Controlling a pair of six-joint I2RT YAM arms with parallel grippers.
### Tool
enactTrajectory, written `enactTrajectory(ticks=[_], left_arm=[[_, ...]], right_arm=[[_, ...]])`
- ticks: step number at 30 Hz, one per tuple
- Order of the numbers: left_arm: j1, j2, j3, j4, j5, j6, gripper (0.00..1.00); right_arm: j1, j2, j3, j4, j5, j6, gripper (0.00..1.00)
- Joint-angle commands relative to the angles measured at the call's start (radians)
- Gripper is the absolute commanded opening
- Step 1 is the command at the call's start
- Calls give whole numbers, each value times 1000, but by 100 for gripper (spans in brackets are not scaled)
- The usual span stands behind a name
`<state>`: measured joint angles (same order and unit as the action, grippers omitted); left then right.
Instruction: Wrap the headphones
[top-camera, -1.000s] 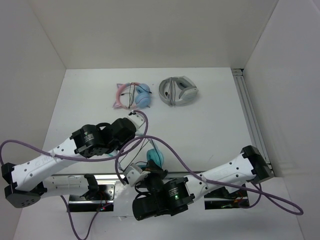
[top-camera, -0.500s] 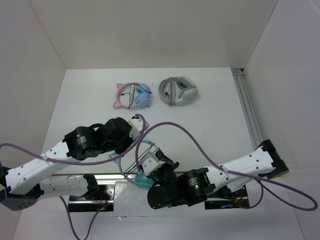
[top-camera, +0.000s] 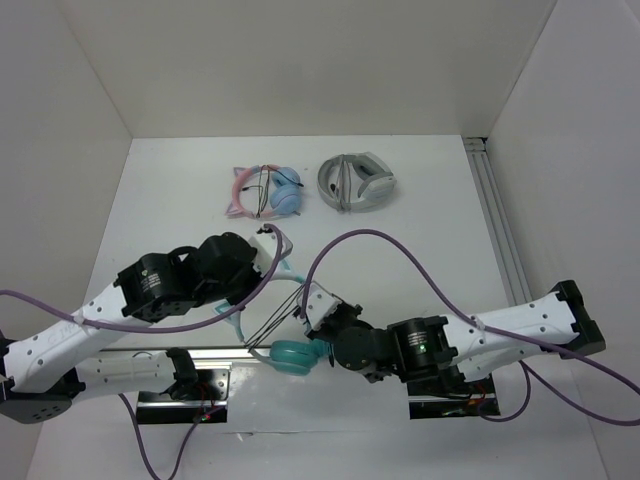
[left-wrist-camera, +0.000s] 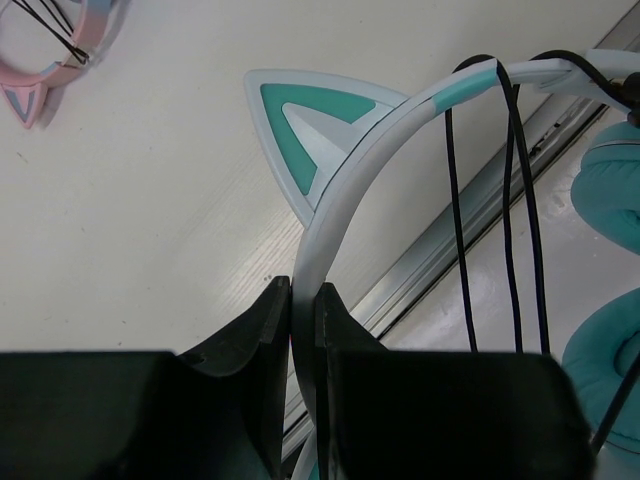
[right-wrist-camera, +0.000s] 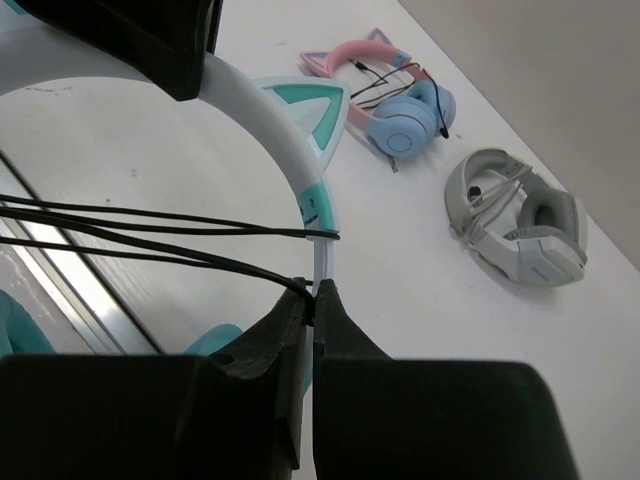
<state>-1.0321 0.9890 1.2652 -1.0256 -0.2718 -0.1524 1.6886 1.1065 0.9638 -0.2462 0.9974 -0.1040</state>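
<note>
Two other headphone sets on the white table (top-camera: 440, 250).
Pink-and-blue cat-ear headphones (top-camera: 267, 191) left, grey-and-white headphones (top-camera: 357, 182) right, near the far edge, side by side, not touching.

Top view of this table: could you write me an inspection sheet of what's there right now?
Surface: white table.
Job's things: teal headphones held up between the grippers, black cable looped across headband.
Clutter: pink-and-blue headphones and grey-and-white headphones, far side.
Grippers: left gripper shut on headband; right gripper shut on black cable.
Cables: purple cables arch from both arms.
Surroundings: white walls, metal rail on right.
</note>
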Motion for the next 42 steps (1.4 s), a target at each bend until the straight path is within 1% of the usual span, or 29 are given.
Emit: enactTrajectory(ticks=[1, 6, 8, 10, 12, 21, 27, 31, 33, 36, 37, 38, 39, 40, 42], left_arm=[[-5, -38, 42, -8, 75, 33, 0], [-5, -9, 20, -18, 86, 33, 0], [-5, -9, 20, -18, 95, 33, 0], [-5, -9, 20, -18, 105, 33, 0], [-5, 0, 20, -18, 115, 33, 0], [-5, 28, 31, -27, 124, 33, 0], [-5, 17, 62, -37, 134, 42, 0], [-5, 17, 72, -48, 167, 42, 0], [-5, 17, 83, -48, 177, 51, 0], [-5, 17, 102, -57, 177, 51, 0], [-5, 26, 115, -57, 166, 51, 0], [-5, 27, 125, -67, 166, 51, 0], [-5, 40, 143, -67, 166, 51, 0], [-5, 49, 143, -76, 175, 51, 0], [-5, 59, 157, -76, 175, 51, 0]], right_arm=[[-17, -22, -8, 87, 78, -49, 3], [-7, 19, -17, 133, 179, -95, 0], [3, 19, -28, 191, 219, -137, 0], [13, 19, -37, 209, 219, -167, 0], [13, 19, -51, 267, 210, -233, 0], [22, 32, -42, 260, 227, -309, 0], [22, 12, -76, 260, 257, -309, 0], [22, -8, -86, 251, 257, -289, 0], [22, -8, -96, 239, 257, -278, 7], [13, -30, -96, 214, 257, -251, 9], [13, -39, -96, 205, 257, -250, 15], [2, -39, -106, 205, 257, -250, 18], [2, -48, -106, 205, 248, -237, 18], [-9, -59, -106, 181, 236, -227, 21], [-9, -68, -106, 171, 236, -215, 22]])
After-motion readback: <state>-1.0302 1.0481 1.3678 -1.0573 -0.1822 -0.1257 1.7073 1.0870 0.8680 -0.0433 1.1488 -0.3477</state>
